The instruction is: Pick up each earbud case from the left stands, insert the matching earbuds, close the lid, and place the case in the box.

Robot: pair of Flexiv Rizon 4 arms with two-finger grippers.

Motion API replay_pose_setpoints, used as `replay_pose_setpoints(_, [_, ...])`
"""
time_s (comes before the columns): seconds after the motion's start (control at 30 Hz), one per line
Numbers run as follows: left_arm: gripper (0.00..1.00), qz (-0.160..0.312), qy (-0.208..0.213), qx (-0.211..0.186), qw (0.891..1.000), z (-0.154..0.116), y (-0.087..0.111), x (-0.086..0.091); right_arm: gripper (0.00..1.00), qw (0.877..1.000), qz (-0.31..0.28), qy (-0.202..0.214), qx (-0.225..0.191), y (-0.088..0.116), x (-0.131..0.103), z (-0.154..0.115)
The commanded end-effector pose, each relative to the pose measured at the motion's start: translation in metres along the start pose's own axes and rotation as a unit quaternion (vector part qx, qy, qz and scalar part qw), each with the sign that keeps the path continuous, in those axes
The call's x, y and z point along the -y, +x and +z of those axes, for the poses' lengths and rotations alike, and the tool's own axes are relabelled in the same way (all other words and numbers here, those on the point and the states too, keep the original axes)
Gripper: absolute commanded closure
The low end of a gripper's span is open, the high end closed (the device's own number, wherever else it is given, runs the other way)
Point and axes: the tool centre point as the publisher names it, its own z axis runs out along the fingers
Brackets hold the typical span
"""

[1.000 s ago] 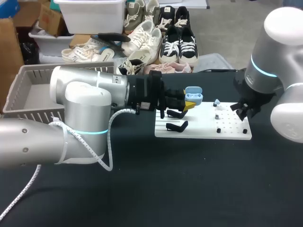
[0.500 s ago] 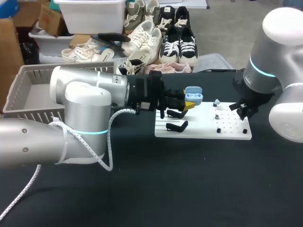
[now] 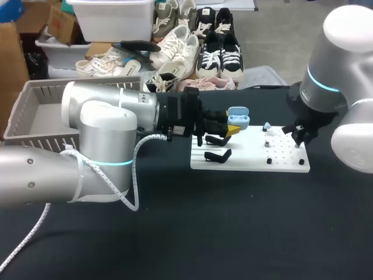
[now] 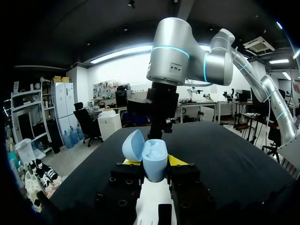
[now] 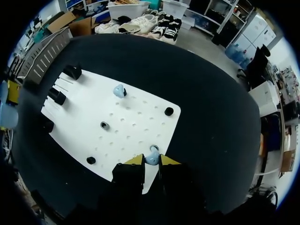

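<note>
A light blue earbud case (image 3: 238,116) with its lid up is held above the left end of the white board (image 3: 250,158); my left gripper (image 3: 232,124) is shut on it. The left wrist view shows the case (image 4: 154,165) upright between the yellow tips, its lid (image 4: 133,145) tipped aside. My right gripper (image 5: 152,161) is shut on a small blue earbud (image 5: 152,157) at the board's right edge. A second blue earbud (image 5: 119,91) sits on a peg farther in. From the head view the right gripper (image 3: 295,135) hides its earbud.
Two empty black stands (image 3: 217,140) (image 3: 217,156) sit on the board's left part, and small black pegs (image 5: 168,111) dot the right part. A grey slatted basket (image 3: 34,114) stands at the table's far left, behind my left arm.
My right gripper has closed its fingers on the earbud at the board's right edge and risen slightly. The left arm and the case have not moved.
</note>
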Motion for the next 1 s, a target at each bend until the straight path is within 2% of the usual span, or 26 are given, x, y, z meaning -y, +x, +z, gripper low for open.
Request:
replay_pose_setpoints(0.03, [1.0, 0.001, -0.002, 0.002, 1.0, 0.0, 0.001, 0.001, 1.0, 1.0, -0.005, 0.008, 0.008, 0.01, -0.005, -0.02])
replay_pose_setpoints(0.37, [1.0, 0.001, -0.002, 0.002, 1.0, 0.0, 0.001, 0.001, 1.0, 0.999, -0.047, -0.012, 0.002, 0.016, -0.025, -0.048])
replay_pose_setpoints(0.4, [1.0, 0.001, -0.002, 0.002, 1.0, 0.0, 0.001, 0.001, 1.0, 0.998, -0.052, -0.025, 0.001, 0.016, -0.026, -0.049])
replay_pose_setpoints(1.0, [1.0, 0.001, -0.002, 0.002, 1.0, 0.0, 0.001, 0.001, 1.0, 0.998, -0.052, -0.025, 0.001, 0.016, -0.026, -0.049])
